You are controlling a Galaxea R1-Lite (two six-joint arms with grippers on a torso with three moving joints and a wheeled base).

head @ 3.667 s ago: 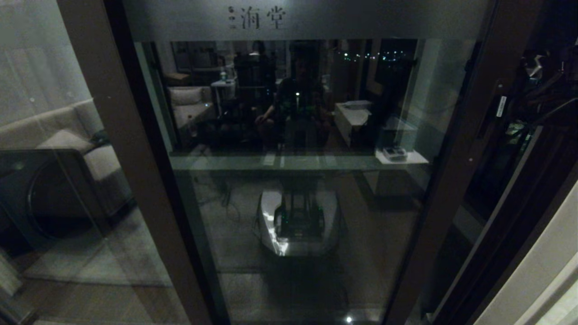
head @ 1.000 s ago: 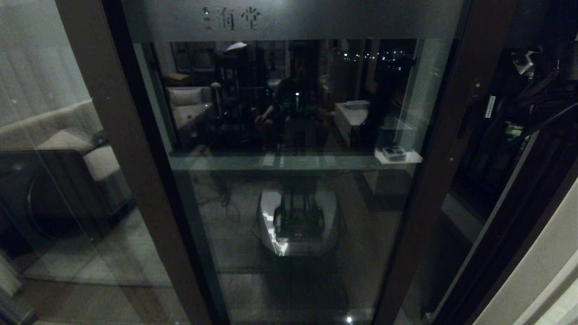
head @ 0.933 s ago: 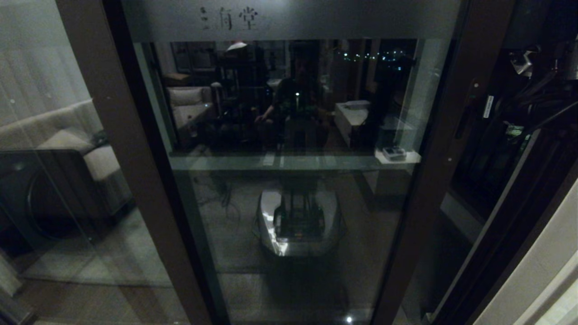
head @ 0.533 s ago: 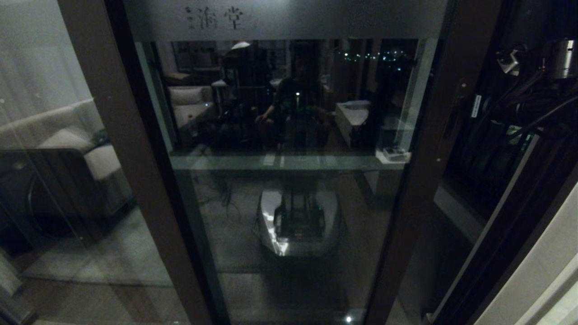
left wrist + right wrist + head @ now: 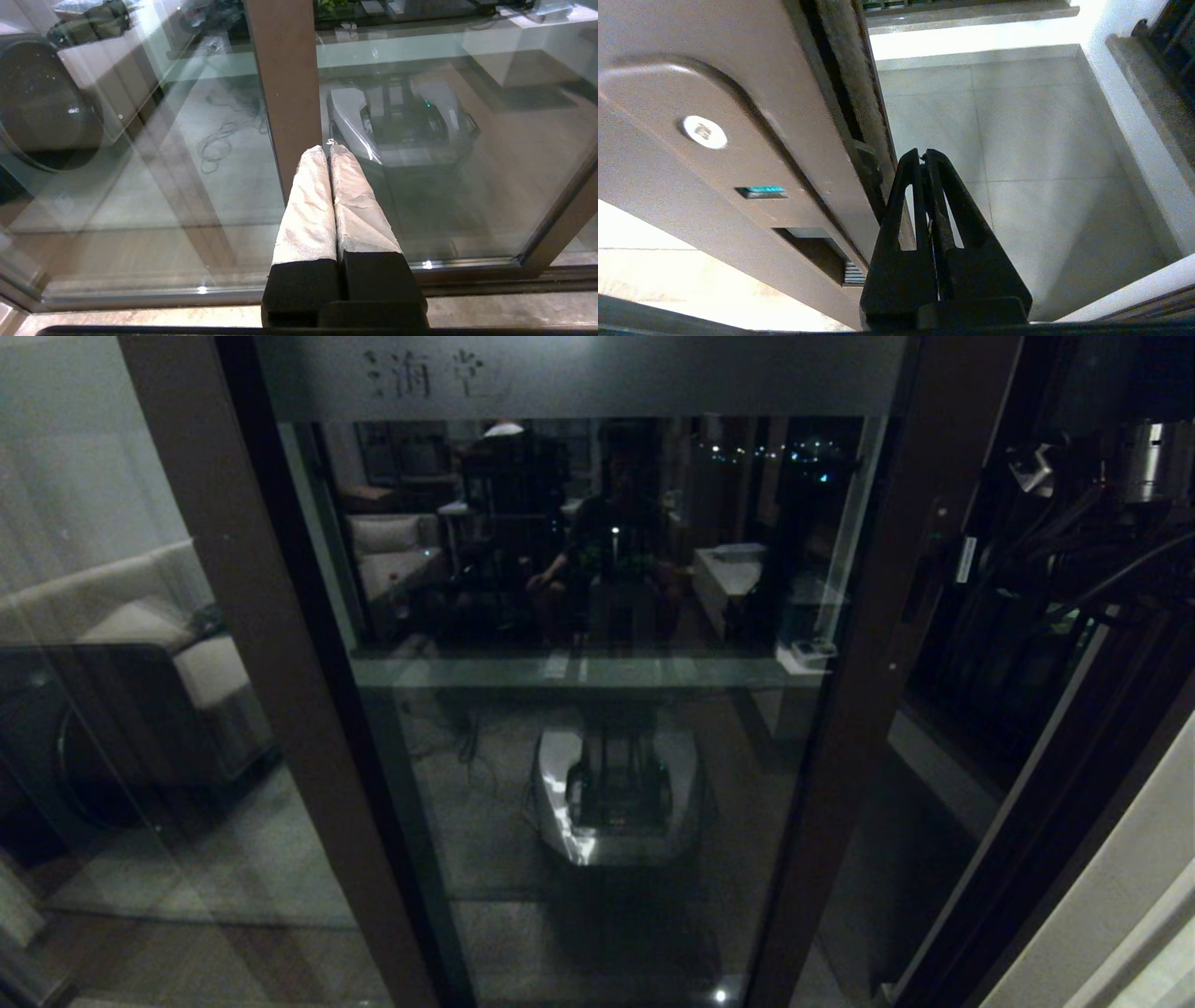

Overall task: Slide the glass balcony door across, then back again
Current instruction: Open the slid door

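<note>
The glass balcony door [image 5: 597, 756] fills the middle of the head view, with its frosted band of characters [image 5: 579, 373] across the top. Its dark brown right stile [image 5: 859, 663] carries a slim brown handle [image 5: 934, 569] plate with a dark pull recess. There is a dark open gap to the right of the stile. My right arm [image 5: 1074, 523] reaches in at the upper right. In the right wrist view my right gripper [image 5: 923, 154] is shut, empty, and sits against the stile's outer edge [image 5: 850, 93], beside the handle plate [image 5: 714, 140]. My left gripper [image 5: 327, 148] is shut and empty, low before a brown post [image 5: 285, 84].
A fixed glass panel showing a sofa [image 5: 140, 635] stands left of a brown post [image 5: 243, 616]. The dark door jamb [image 5: 1055, 784] and a pale wall [image 5: 1120, 896] bound the gap on the right. Pale floor tiles [image 5: 1017, 140] lie beyond the door. The bottom track [image 5: 140, 294] runs along the floor.
The door has slid steadily to the left: its right stile and the frosted characters have shifted left and the gap on the right has widened. My right arm has followed it leftward.
</note>
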